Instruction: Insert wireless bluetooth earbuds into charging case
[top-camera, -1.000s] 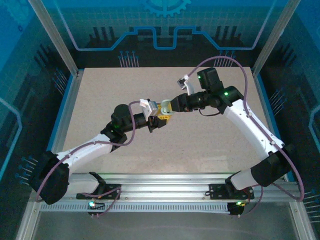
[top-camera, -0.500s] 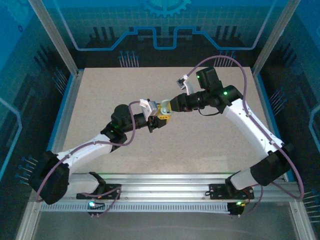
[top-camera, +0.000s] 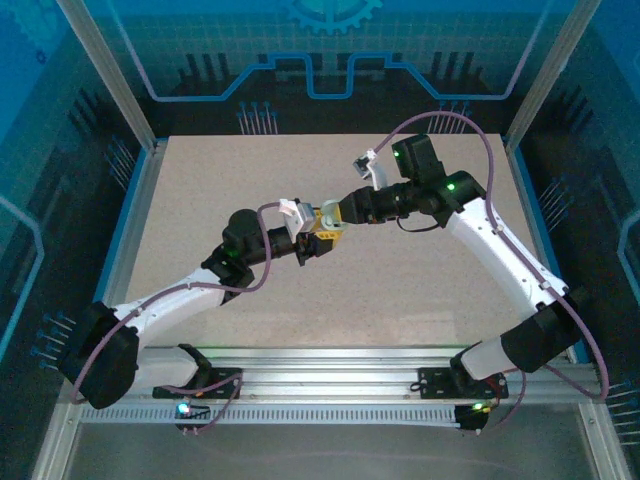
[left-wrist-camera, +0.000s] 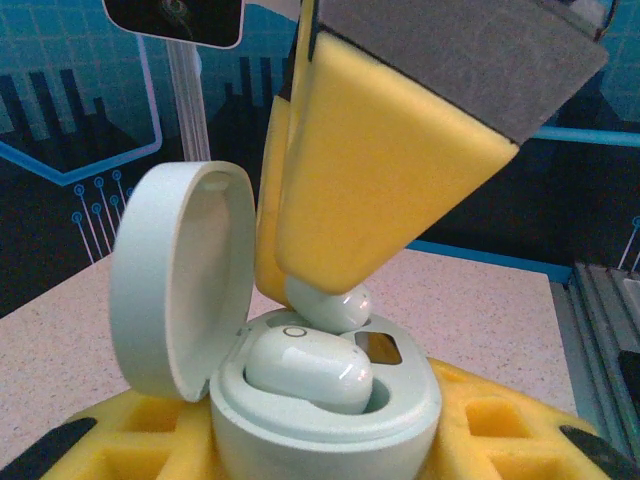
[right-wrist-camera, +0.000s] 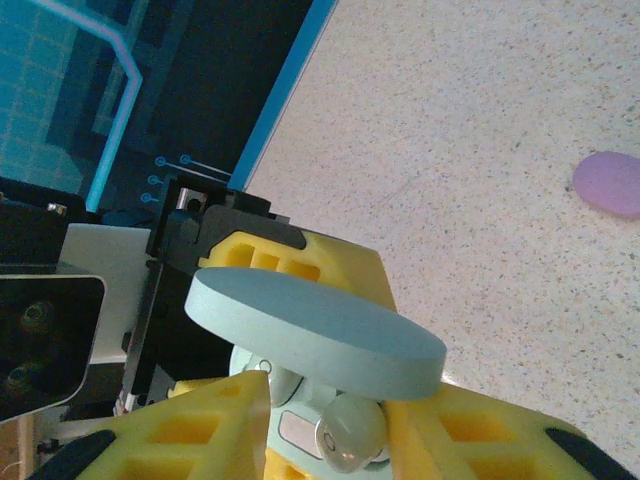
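Note:
A pale mint-white charging case (left-wrist-camera: 330, 420) stands with its lid (left-wrist-camera: 175, 280) open. My left gripper (left-wrist-camera: 320, 450) is shut on the case's body, with yellow foam pads (left-wrist-camera: 500, 420) on either side. One earbud (left-wrist-camera: 310, 370) lies seated in the near socket. A second earbud (left-wrist-camera: 325, 303) sits tilted at the far socket, under a yellow pad (left-wrist-camera: 380, 170) of my right gripper (right-wrist-camera: 330, 440). In the right wrist view this earbud (right-wrist-camera: 352, 432) touches the right-hand pad (right-wrist-camera: 470, 430), and a gap separates it from the other pad (right-wrist-camera: 190, 430). Both grippers meet above the table's middle, left (top-camera: 316, 243) and right (top-camera: 334, 213).
A bit of purple cable shows in front of the speckled table (right-wrist-camera: 480, 120). The left arm's wrist camera block (right-wrist-camera: 40, 340) is close beside the case. Blue frame walls ring the table (top-camera: 200, 190).
Both arms stay almost where they were above the table's middle. The right gripper has opened slightly at the held case.

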